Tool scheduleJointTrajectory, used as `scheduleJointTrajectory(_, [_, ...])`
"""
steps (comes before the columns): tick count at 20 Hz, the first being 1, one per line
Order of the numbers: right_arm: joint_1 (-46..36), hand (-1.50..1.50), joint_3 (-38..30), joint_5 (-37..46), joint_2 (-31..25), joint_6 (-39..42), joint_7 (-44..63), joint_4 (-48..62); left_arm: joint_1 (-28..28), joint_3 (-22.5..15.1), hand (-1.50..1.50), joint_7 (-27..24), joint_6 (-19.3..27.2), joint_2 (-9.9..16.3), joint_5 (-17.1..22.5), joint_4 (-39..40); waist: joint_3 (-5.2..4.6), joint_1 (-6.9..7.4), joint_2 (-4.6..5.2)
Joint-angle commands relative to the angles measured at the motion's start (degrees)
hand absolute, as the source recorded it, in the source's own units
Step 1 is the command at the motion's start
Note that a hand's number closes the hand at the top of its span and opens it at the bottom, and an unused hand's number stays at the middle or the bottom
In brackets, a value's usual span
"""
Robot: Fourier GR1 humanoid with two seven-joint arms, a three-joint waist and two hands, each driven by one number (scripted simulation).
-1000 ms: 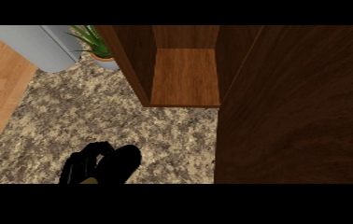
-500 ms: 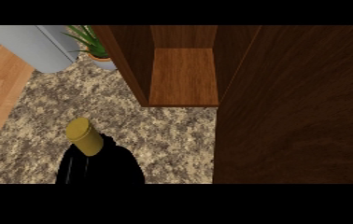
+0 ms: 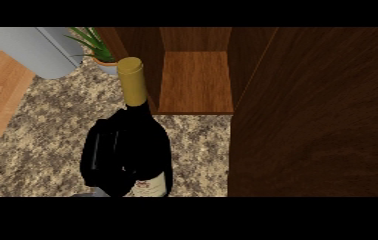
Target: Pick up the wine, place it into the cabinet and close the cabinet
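The left hand, fingers curled round the wine, has lifted it much higher than a moment ago, just left of the open cabinet, so it can go in next.

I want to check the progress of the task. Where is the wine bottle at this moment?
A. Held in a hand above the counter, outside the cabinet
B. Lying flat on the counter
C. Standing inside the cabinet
A: the left hand curls round the wine bottle, whose gold top is left of the open cabinet, not on its shelf.
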Motion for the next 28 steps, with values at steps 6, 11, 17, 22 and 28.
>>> scheduleJointTrajectory(6, [-4.4,-1.50,-4.8,-3.1,-2.3,1.0,-1.0,4.8,-16.3,-4.8,1.50,-0.1,13.4,0.0,-1.7,9.4,0.00,-0.16,0.08])
scheduleJointTrajectory(11, [-1.0,-1.50,-1.6,-0.6,-0.7,0.8,-0.6,1.8,-21.1,-4.8,1.50,1.2,16.2,0.0,-4.5,14.3,0.00,-0.13,0.02])
scheduleJointTrajectory(17, [-5.4,-1.50,-2.6,-2.4,-1.8,-1.2,3.4,0.2,-26.6,-5.8,1.50,-5.5,17.4,0.0,-2.4,28.2,-0.03,-0.30,0.13])
scheduleJointTrajectory(22, [-3.4,-1.50,-2.7,-1.7,-1.3,0.0,0.8,2.4,-28.4,-9.9,1.50,-9.4,21.3,0.0,4.9,33.1,-0.03,-0.52,0.14])
scheduleJointTrajectory(28, [-0.2,-1.50,-1.3,-1.4,-0.2,0.2,1.2,-1.7,-25.8,-10.9,1.50,-12.4,21.6,0.0,5.8,34.6,-0.02,-0.26,0.03])
